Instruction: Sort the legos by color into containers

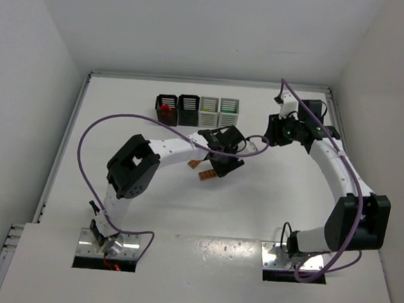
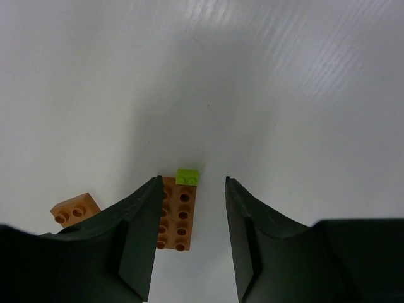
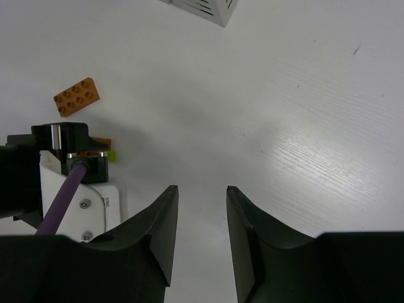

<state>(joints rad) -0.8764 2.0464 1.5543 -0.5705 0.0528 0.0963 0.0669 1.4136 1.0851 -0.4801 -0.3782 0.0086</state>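
Black bin at far left (image 1: 158, 108): stood at 12 o'clock on the tabletop (image 1: 253, 210), first in a row of four; red bricks (image 1: 166, 111) showed inside, so red seemed to belong there.
Second black bin (image 1: 188, 117): just beside the first, at its 3 o'clock; its contents could not be made out.
Two white bins (image 1: 208, 119): closed the row toward 3 o'clock, one tinted yellow-green inside, the other green.
Small orange brick (image 2: 76, 208): lay at 9 o'clock of the left tool, outside its fingers.
Left tool (image 2: 192, 186): fingers apart, above the long orange brick and not clamped on it.
Long orange brick (image 2: 175, 214): lay lengthwise below the fingertips, touching neither finger, with open tabletop on its 3 o'clock side; that alignment probably let the fingers close on its long sides.
Yellow-green brick (image 2: 187, 177): touched the long brick's 12 o'clock end, so it might be dragged along.
Right tool (image 3: 202, 189): fingers apart and empty over bare tabletop, at 3 o'clock of the bins, likely parked clear of the left arm.
Overhead view: showed the whole row and both arms, but the left tool hid most of the bricks under it.
Left wrist view: alone showed the long brick below the fingers, touched by neither.
Right wrist view: showed an orange brick (image 3: 76, 96) lying free at 10 o'clock and a white bin's corner (image 3: 205, 9) at 12 o'clock.
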